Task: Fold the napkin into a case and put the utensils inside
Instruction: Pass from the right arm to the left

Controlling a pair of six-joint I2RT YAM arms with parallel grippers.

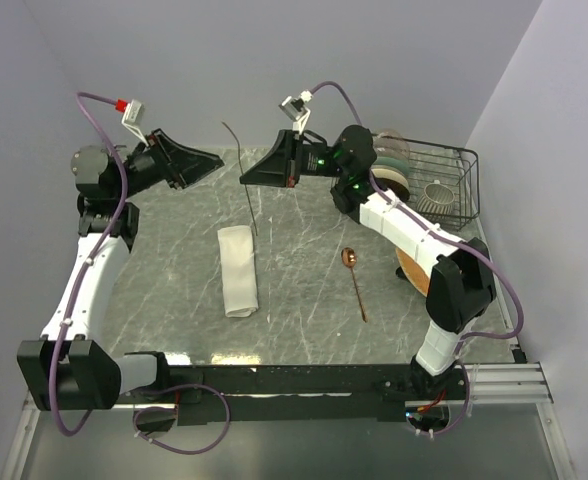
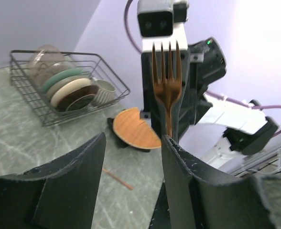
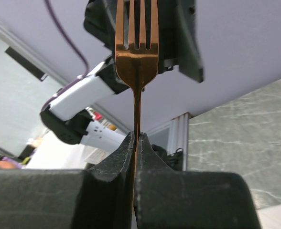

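Note:
The napkin, folded into a narrow cream-white case (image 1: 238, 270), lies on the marble table (image 1: 304, 300) left of centre. The copper spoon (image 1: 354, 280) lies to its right, with its handle (image 2: 116, 178) showing between my left fingers (image 2: 78, 181). My right gripper (image 1: 244, 178) (image 3: 135, 143) is shut on the handle of the copper fork (image 1: 250, 212) (image 3: 135, 57) and holds it upright in the air, tines up. My left gripper (image 1: 219, 157) (image 2: 133, 162) is open, facing the fork (image 2: 167, 81) from close by. The fork stands just beyond its fingertips, near the right finger.
A wire dish rack (image 1: 444, 180) (image 2: 59, 86) with plates and a cup stands at the back right. An orange fan-shaped mat (image 2: 133, 129) (image 1: 410, 270) lies under my right arm. Walls close the back and both sides.

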